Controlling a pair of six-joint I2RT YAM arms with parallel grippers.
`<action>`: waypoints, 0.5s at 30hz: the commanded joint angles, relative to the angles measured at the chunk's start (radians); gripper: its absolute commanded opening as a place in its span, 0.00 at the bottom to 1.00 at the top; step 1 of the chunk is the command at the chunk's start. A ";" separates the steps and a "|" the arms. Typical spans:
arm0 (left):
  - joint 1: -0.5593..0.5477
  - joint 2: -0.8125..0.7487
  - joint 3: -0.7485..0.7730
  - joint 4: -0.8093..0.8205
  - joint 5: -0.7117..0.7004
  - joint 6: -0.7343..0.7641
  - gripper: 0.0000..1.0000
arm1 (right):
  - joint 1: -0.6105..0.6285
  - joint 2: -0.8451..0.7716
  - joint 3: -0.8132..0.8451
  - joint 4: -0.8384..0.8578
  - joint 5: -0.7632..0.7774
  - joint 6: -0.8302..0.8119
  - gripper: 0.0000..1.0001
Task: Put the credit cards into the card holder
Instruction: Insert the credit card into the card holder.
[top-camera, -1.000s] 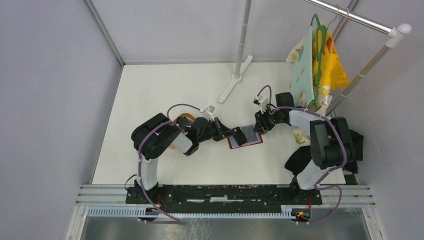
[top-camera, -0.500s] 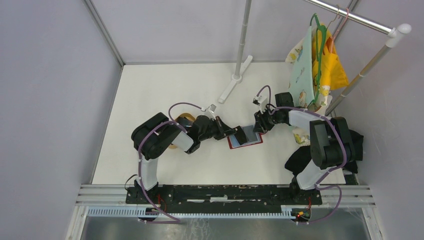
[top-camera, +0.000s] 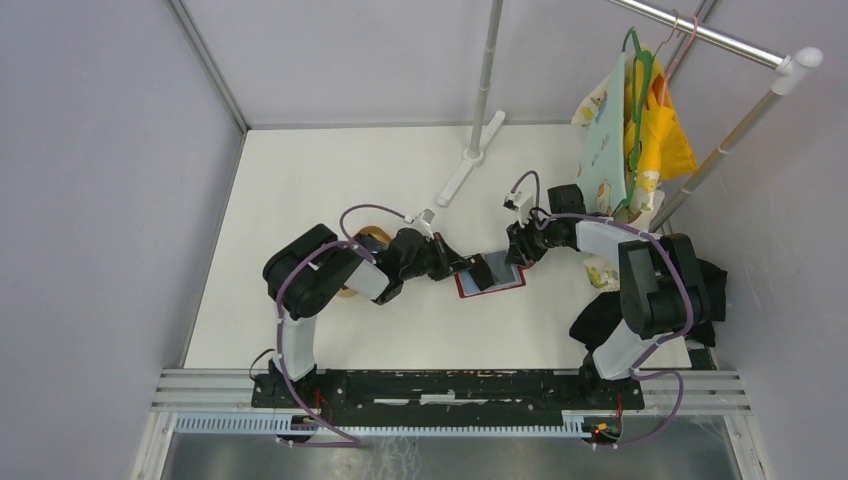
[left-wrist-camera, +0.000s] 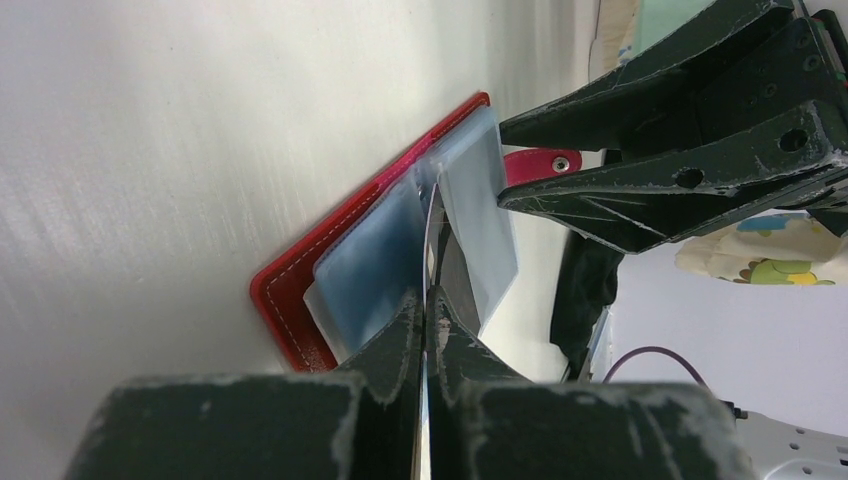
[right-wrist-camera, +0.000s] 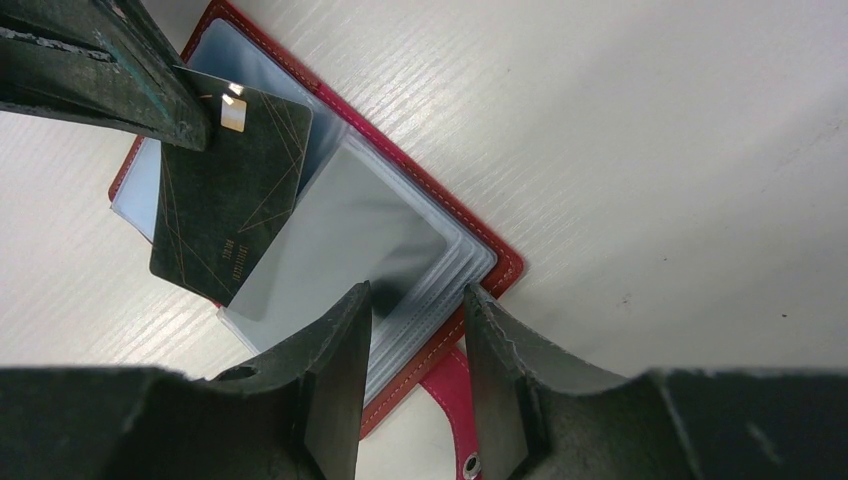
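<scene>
Left gripper (left-wrist-camera: 425, 305) pinches black card (right-wrist-camera: 235, 190) by one corner, long axis slanting toward holder (right-wrist-camera: 500, 262) pocket just ahead; right gripper (right-wrist-camera: 415, 300), jaws part-open, straddles holder's far edge.

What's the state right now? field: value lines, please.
card holder: open flat on table, clear sleeves up
left gripper: shut on black card
black card: edge at the sleeves; whether it is in a pocket is unclear
right gripper: jaws apart, tips at card holder's snap-tab side; contact unclear
</scene>
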 joint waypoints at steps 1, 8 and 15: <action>-0.004 0.022 0.032 -0.031 0.029 -0.002 0.02 | 0.015 0.036 0.003 -0.011 0.077 -0.019 0.44; -0.004 0.026 0.053 -0.065 0.046 0.007 0.02 | 0.016 0.035 0.003 -0.011 0.077 -0.019 0.44; -0.003 0.030 0.065 -0.085 0.073 0.014 0.02 | 0.016 0.036 0.002 -0.010 0.080 -0.019 0.44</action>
